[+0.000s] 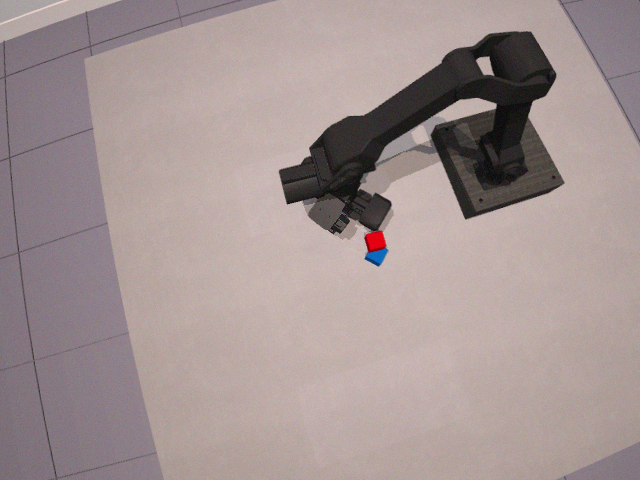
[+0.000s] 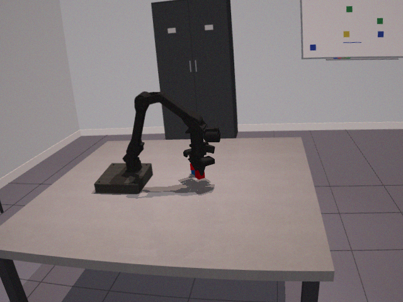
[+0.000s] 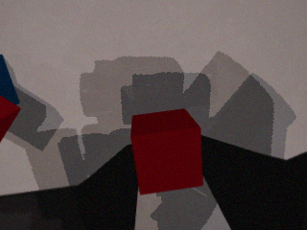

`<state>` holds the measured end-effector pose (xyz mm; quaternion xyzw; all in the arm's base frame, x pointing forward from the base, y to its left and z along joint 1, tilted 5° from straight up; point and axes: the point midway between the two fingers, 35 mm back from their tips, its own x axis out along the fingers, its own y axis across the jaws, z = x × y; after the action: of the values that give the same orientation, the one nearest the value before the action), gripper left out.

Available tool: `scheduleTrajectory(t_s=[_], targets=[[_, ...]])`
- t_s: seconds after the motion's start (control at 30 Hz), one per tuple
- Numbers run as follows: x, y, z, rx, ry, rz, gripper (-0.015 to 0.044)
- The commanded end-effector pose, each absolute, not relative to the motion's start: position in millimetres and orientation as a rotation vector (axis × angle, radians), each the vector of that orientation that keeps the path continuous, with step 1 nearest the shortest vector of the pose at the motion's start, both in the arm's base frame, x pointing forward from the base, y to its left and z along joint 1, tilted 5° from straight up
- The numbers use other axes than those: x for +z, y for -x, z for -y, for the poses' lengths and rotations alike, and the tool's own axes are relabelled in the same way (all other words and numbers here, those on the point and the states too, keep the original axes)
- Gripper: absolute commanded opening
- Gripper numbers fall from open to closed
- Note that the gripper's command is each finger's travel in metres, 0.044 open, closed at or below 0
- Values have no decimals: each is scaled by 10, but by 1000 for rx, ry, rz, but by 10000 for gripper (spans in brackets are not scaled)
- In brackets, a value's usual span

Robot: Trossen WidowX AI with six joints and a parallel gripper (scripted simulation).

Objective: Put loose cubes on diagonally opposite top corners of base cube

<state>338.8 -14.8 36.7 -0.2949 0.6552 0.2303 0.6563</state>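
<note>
Here, gripper (image 1: 356, 227) (image 2: 201, 172) (image 3: 164, 147) grasps one plain, sharp-edged red cube (image 2: 199, 174) (image 3: 168, 155), low over the smooth pale table (image 1: 268, 335) (image 2: 182, 224). Second red cube (image 1: 375, 240) (image 2: 192, 167) (image 3: 6, 117) sits on blue base cube (image 1: 376, 257) (image 2: 193, 172) (image 3: 7, 81), near the gripper. Wood-grained slab (image 1: 467, 204) (image 2: 113, 187) under the arm. Grasped cube shows in exterior and wrist; top view hides it. Exterior alone shows dark cabinet (image 2: 211, 81).

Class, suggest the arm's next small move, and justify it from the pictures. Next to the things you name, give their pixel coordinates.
Probably a straight lift: the fingers are shut on a red cube (image 3: 168, 160) (image 2: 199, 174), which must rise above the blue cube (image 1: 377, 256) (image 2: 193, 172) (image 3: 7, 81), already carrying another red one (image 1: 375, 240) (image 2: 192, 167) (image 3: 6, 115).
</note>
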Motion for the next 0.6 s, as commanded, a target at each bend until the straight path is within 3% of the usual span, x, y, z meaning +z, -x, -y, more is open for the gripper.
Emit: scheduleTrajectory(t_s=[0.0, 0.57], targets=[[495, -3396, 138, 517, 667, -1482, 105], [1034, -3343, 92, 517, 667, -1482, 105]])
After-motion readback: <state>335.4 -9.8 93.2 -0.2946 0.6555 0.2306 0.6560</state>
